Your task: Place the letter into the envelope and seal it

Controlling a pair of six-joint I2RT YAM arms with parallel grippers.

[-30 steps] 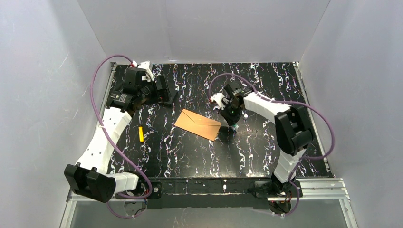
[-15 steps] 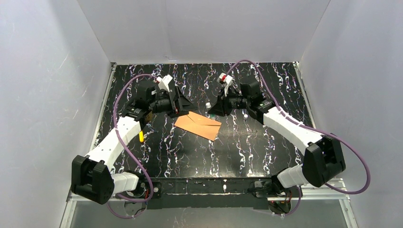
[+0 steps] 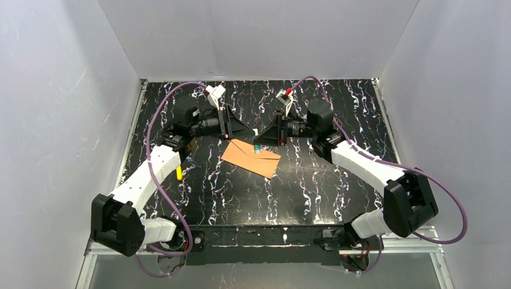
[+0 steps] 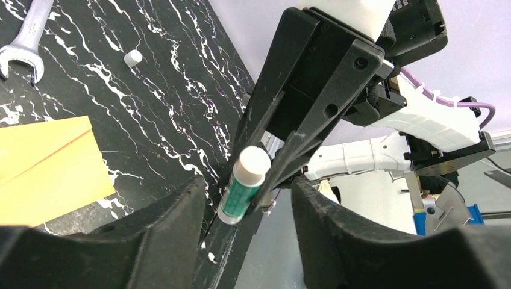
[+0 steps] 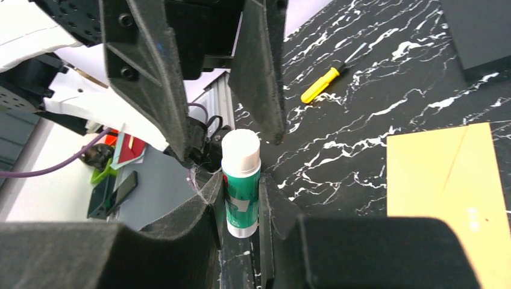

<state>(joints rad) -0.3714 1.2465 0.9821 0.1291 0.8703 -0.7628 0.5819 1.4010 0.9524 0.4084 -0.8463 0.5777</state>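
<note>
One envelope (image 3: 250,158) lies flat on the table (image 3: 313,180), set askew about mid-table. Two claws meet nose to nose just above its far edge.

The right claw (image 3: 260,138) is clamped on one glue stick (image 5: 241,186), green with a white cap, its fingers (image 5: 274,208) pressed to both sides of the green body and the cap pointing away from it.

The left claw (image 3: 244,129) faces it with its jaws parted to a middling width. Its fingers (image 5: 259,66) stand on either side of the capped end, with a gap showing on each side in both wrist views, so it holds nothing.

One yellow screwdriver (image 3: 178,170) lies left of the envelope, well apart from it. In the left wrist view, one wrench (image 4: 24,37) lies near the envelope without touching it, and one small white cap (image 4: 132,58) lies further off on the bare table. In the right wrist view, one flat black slab (image 5: 482,33) lies beyond the envelope's corner, apart from it.
</note>
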